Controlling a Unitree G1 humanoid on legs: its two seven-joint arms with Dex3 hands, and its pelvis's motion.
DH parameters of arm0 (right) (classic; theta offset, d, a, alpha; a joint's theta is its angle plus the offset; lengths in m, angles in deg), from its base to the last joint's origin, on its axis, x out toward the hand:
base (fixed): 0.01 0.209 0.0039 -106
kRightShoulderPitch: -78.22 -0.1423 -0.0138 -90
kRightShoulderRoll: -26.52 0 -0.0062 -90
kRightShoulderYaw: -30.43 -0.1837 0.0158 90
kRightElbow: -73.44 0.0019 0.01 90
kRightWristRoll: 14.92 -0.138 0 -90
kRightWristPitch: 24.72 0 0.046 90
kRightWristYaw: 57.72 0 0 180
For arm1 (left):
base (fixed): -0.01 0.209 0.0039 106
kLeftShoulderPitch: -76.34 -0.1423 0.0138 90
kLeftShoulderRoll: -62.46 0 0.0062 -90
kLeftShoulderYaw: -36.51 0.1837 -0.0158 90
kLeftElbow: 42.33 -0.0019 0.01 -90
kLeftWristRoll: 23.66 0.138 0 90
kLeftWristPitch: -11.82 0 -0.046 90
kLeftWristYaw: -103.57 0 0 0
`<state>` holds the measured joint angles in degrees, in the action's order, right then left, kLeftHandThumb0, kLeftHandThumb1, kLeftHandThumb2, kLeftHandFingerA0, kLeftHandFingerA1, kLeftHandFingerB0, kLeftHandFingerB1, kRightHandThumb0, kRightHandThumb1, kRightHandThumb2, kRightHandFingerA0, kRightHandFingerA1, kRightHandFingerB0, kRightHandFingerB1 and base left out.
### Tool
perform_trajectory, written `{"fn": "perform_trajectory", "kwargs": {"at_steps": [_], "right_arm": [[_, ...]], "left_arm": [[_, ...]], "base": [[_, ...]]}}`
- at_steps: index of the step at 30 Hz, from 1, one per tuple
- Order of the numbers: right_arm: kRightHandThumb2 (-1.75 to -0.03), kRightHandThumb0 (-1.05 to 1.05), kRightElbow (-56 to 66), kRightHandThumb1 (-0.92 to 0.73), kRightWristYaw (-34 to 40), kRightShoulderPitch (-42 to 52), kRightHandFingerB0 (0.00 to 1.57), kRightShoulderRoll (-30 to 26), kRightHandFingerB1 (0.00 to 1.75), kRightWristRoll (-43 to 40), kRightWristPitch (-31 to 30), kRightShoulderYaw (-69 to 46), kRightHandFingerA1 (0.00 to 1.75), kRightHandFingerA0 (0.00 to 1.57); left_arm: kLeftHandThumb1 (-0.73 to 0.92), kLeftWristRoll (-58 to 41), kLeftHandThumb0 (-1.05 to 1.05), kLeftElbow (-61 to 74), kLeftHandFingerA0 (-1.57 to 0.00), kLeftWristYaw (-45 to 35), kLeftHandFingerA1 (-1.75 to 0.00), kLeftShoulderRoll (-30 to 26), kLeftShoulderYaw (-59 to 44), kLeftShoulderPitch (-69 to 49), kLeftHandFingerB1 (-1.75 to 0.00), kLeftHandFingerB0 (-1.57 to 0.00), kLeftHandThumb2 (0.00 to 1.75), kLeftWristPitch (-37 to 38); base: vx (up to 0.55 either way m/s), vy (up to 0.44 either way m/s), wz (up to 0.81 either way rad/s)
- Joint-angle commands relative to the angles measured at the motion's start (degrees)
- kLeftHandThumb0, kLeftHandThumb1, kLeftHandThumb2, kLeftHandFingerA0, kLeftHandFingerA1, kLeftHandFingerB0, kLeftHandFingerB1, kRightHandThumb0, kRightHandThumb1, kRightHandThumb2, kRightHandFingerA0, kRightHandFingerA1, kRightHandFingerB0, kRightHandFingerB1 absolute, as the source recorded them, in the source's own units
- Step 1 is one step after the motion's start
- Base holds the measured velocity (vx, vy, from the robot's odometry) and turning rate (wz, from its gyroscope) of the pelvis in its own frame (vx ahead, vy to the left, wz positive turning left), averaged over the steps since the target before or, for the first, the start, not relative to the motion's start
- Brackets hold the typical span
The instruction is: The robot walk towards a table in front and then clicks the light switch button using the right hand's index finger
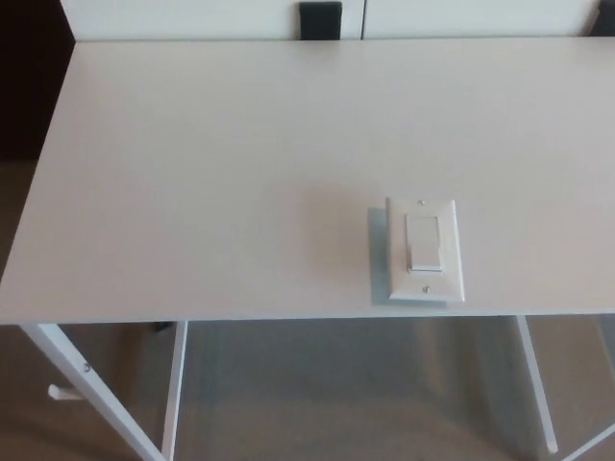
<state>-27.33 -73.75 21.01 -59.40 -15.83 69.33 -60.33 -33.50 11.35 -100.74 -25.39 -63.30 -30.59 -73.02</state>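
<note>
A white light switch box lies flat on the white table, close to the near edge and right of the middle. Its rocker button sits in the centre of the plate, with a small screw above and below it. Neither of my hands shows in the head view, and no arm reaches into the picture.
The table's near edge runs across the lower part of the picture, with white legs and beige carpet below it. A white wall panel with a dark gap stands behind the far edge.
</note>
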Motion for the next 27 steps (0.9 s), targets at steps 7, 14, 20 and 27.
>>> {"fn": "perform_trajectory", "kwargs": {"at_steps": [7,14,20,27], "right_arm": [[-0.94,-0.01,-0.1,-0.58,0.1,0.1,0.24,-1.3,0.53,1.1,0.7,0.1,0.62,0.42],[-0.62,-0.06,-2.8,-0.78,-1.0,-0.6,0.33,-0.3,0.46,-1.1,4.1,-0.5,0.57,0.49],[-0.62,-0.11,9.3,-0.78,-4.8,4.2,0.33,1.3,0.51,-6.2,5.1,-0.1,0.59,0.45],[-0.98,-0.29,39.2,-0.49,-5.4,11.7,0.34,0.1,0.62,-12.5,2.4,-0.4,0.67,0.42]], "left_arm": [[0.33,1.9,-0.73,0.8,-0.49,0.5,-0.86,-1.1,0.8,-0.4,-0.7,-0.39,0.91,0.9],[0.33,1.8,-0.71,0.9,-0.5,0.1,-0.86,-1.5,0.9,-0.4,-0.67,-0.36,0.89,-0.2],[0.44,1.5,-0.73,2.6,-0.48,0.2,-0.95,-1.9,0.6,-0.7,-0.66,-0.37,0.63,-1.4],[0.32,1.5,-0.67,3.8,-0.53,1.0,-0.86,-1.9,0.8,0.6,-0.66,-0.37,0.89,-3.7]], "base": [[0.0,0.0,0.0],[0.0,0.0,0.0],[0.0,0.0,0.0],[0.0,0.0,0.0]]}}
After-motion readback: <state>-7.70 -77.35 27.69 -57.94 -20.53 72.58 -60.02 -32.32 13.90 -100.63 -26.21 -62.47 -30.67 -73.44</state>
